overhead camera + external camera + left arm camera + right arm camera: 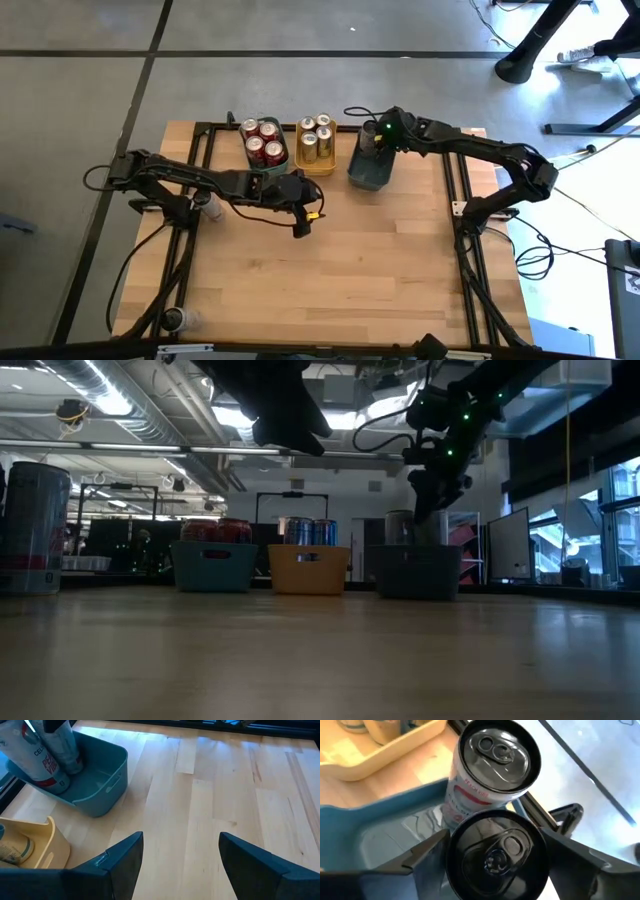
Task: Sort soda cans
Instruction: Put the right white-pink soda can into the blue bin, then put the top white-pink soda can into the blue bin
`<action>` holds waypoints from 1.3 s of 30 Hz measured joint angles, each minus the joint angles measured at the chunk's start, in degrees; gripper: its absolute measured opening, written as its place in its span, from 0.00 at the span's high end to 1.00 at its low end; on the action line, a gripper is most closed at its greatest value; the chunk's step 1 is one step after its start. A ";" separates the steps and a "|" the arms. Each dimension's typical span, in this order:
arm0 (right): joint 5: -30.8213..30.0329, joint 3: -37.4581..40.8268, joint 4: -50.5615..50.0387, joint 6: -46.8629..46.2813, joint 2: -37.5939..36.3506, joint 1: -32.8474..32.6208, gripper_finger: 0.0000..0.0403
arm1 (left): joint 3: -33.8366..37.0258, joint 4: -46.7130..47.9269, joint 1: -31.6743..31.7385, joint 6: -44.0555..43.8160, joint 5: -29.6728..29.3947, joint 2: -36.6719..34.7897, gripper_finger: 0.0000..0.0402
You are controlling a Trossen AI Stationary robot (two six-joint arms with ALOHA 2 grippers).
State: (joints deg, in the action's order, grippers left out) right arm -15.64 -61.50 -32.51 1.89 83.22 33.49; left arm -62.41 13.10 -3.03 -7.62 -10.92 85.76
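Three trays stand in a row at the table's far edge. The teal tray (286,160) holds several red soda cans (263,142) and the yellow tray (316,170) several gold ones (315,138). In the grey-blue tray (370,180) a white can with red print (485,775) stands upright in a corner. My right gripper (495,834) reaches down into this tray around a dark soda can (495,857). My left gripper (180,837) hangs open over bare wood in front of the trays, with nothing between its fingers. My right gripper has the dark can's round wall (451,865) between its two fingers, one on each side, just below the can's top. The fingers slant down into the grey-blue tray from above. The can is upright beside the white can; its own top hides whether its base rests on the tray floor.
A pale can (210,205) stands beside the left arm near the table's left side. Another can (175,320) stands at the near left corner, large in the low view (35,530). Black frame rails (455,200) run along both sides. The table's middle and near part is bare wood.
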 joint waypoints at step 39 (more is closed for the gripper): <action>-5.76 -8.38 -21.57 -7.94 -11.23 -25.17 0.20 | 0.07 -4.60 1.66 3.07 -2.93 -0.28 0.35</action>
State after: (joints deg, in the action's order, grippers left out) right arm -21.40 -69.87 -54.08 -6.05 71.99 8.33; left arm -62.35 8.50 -1.37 -4.55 -13.85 85.47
